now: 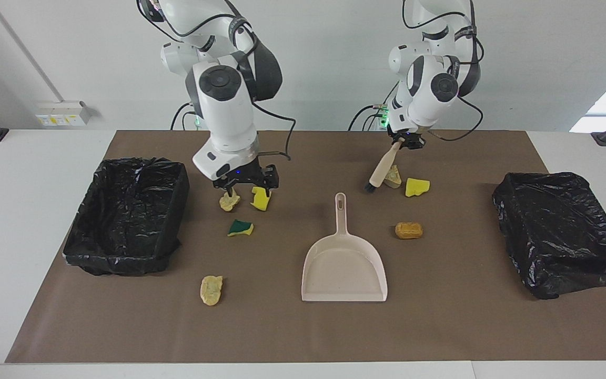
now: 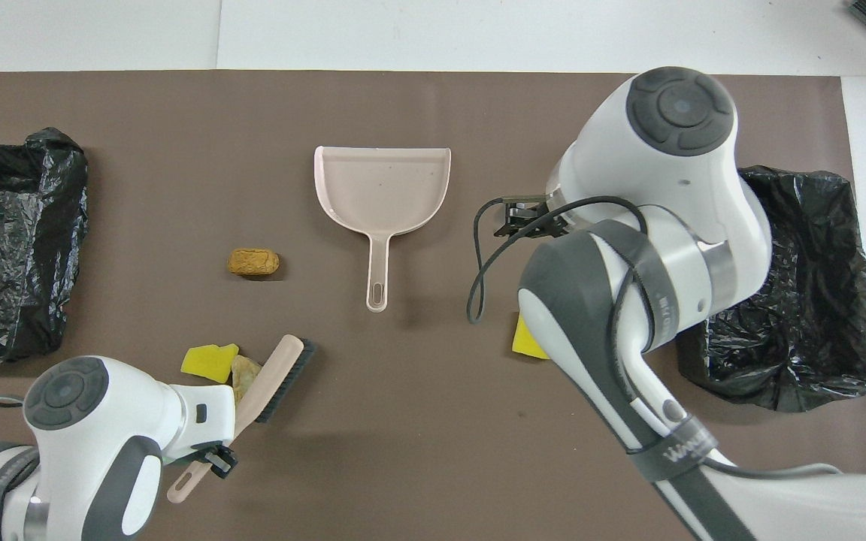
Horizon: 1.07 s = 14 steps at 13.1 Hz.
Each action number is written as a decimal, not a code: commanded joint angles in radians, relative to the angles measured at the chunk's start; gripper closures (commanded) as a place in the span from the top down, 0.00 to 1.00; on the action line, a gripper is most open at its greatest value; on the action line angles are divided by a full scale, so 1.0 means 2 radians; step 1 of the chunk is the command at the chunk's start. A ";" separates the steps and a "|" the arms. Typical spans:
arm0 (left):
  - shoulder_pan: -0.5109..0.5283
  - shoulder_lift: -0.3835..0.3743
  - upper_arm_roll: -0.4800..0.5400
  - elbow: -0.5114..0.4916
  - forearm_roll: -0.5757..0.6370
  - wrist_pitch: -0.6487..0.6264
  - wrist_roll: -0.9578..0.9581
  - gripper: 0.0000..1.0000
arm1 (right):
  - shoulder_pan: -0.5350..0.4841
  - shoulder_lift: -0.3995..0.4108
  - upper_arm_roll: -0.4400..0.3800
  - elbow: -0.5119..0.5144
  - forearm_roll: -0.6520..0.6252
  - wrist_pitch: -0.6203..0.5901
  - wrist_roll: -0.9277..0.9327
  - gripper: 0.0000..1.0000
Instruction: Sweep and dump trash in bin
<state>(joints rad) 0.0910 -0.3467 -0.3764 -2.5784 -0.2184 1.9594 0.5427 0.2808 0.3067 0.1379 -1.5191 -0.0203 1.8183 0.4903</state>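
A brown mat (image 1: 292,331) covers the white table. Read as a clock face in the facing view, with the dustpan (image 1: 344,276) at its centre, a black-lined bin (image 1: 175,210) sits at nine and another bin (image 1: 561,231) at three.

The left tool (image 1: 407,145) grips the brush (image 1: 379,171), whose bristles are beside a beige lump (image 1: 394,177) and a yellow chunk (image 1: 417,187) at one o'clock. An orange-brown lump (image 1: 408,230) lies at two.

The right tool (image 1: 248,188) hangs with its jaws apart over a beige piece (image 1: 229,201) and a yellow sponge (image 1: 261,199) at ten o'clock. A green-and-yellow sponge (image 1: 240,227) and another beige lump (image 1: 211,289) lie nearby.

No trash is in the pan yet. The pan's mouth faces six, so the right tool should probably take the handle (image 1: 340,208) and turn it. The strokes are best kept low and short, since light sponge may skip.
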 commanded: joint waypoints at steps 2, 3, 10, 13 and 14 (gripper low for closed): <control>0.004 0.125 0.039 0.145 0.075 -0.002 0.009 0.00 | 0.057 0.027 -0.001 -0.007 -0.004 0.050 0.102 1.00; 0.004 0.146 0.045 0.180 0.082 -0.009 0.009 0.00 | 0.066 0.034 -0.001 -0.007 -0.005 0.063 0.121 1.00; 0.013 0.151 0.069 0.282 0.085 -0.113 -0.039 0.00 | 0.148 0.083 -0.001 -0.003 -0.059 0.157 0.191 1.00; 0.033 0.130 0.069 0.265 0.109 -0.125 -0.091 0.00 | 0.153 0.097 -0.001 -0.007 -0.080 0.206 0.192 1.00; 0.040 0.125 0.069 0.258 0.115 -0.125 -0.108 0.00 | 0.147 0.100 -0.001 -0.007 -0.093 0.213 0.188 1.00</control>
<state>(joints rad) 0.1482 -0.0516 -0.2339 -2.0196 -0.0187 1.7178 0.3833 0.5864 0.4852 0.1360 -1.5331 -0.1557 2.1963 0.8515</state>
